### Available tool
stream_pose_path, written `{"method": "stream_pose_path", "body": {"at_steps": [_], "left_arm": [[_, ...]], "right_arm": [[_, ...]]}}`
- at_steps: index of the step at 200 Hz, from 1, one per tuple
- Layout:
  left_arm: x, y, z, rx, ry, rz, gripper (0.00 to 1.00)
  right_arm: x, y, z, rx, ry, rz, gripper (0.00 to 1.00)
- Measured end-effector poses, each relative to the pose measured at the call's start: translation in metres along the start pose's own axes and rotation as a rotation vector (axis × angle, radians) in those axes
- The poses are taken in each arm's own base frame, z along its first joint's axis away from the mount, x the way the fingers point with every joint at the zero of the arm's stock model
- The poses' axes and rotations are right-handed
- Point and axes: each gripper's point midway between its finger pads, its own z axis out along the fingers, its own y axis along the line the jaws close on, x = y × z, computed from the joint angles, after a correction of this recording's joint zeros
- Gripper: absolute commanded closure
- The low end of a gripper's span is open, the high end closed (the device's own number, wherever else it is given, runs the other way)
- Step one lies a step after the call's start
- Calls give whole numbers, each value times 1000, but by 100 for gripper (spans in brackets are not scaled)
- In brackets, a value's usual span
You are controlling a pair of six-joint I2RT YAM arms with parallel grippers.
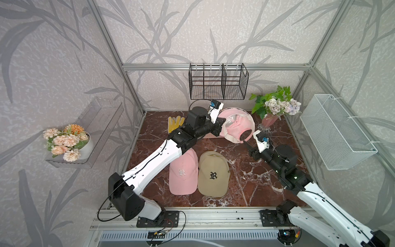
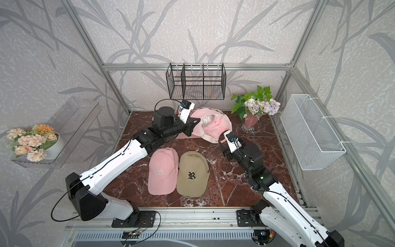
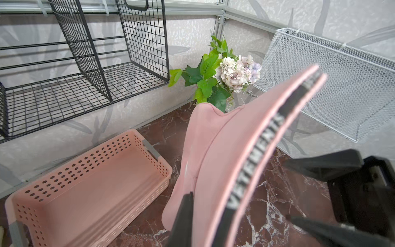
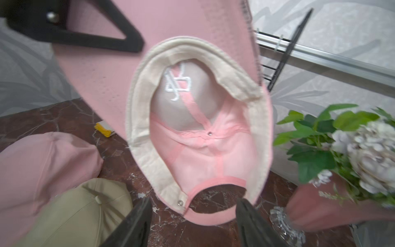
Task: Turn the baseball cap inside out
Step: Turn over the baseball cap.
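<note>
Left claw (image 1: 223, 122), outstretched, tight on cap brim (image 1: 235, 112)

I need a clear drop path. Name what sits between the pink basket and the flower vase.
The lifted pink cap, held by the left gripper, sits between the pink basket and the flower vase, as both top views show.

The pink baseball cap (image 4: 205, 162) shows its cream-banded inside. The right gripper (image 4: 193, 201) stands spread just beside its rear opening.
</note>
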Motion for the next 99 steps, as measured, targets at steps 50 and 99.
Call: {"method": "stream_pose_path", "body": {"at_steps": [50,99], "left_arm": [[-8,-17,-2,89,6,-60,100],[-5,-27,-3,151,23,-88,100]], "right_arm": [[21,38,35,-83,34,-169,34],[38,35,58,-40,74,-232,50]]}}
